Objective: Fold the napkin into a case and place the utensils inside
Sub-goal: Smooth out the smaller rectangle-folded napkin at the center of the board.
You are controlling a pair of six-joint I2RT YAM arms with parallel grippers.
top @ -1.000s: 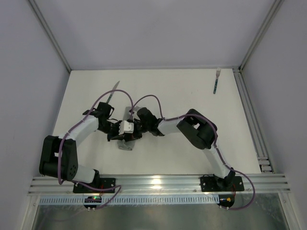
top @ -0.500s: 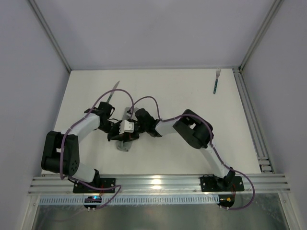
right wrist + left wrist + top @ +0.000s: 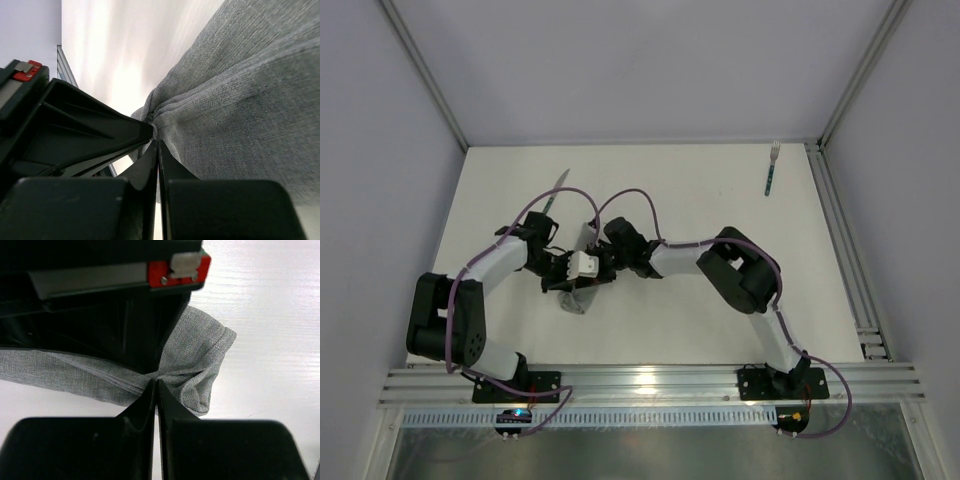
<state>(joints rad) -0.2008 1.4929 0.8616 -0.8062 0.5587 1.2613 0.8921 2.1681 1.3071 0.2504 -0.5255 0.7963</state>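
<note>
Left wrist view: the left gripper [image 3: 155,386] is pinched tight on a bunched fold of the napkin [image 3: 200,350], its two fingertips meeting with grey cloth puckered between them. The napkin lies as a narrow grey band on the white table [image 3: 270,305], with one rounded end free past the pinch. The right gripper [image 3: 150,367] faces it from the opposite side and meets the napkin at the same pucker.

In the right wrist view, the right gripper is likewise clamped on the napkin, creases fanning out from its tips, with the left gripper just beside the same spot.

From above, the napkin is mostly hidden under the two wrists. The knife [image 3: 556,190] lies on the table just beyond the napkin, on the far left. The fork [image 3: 772,168] lies well apart from the napkin, towards the far right.
</note>
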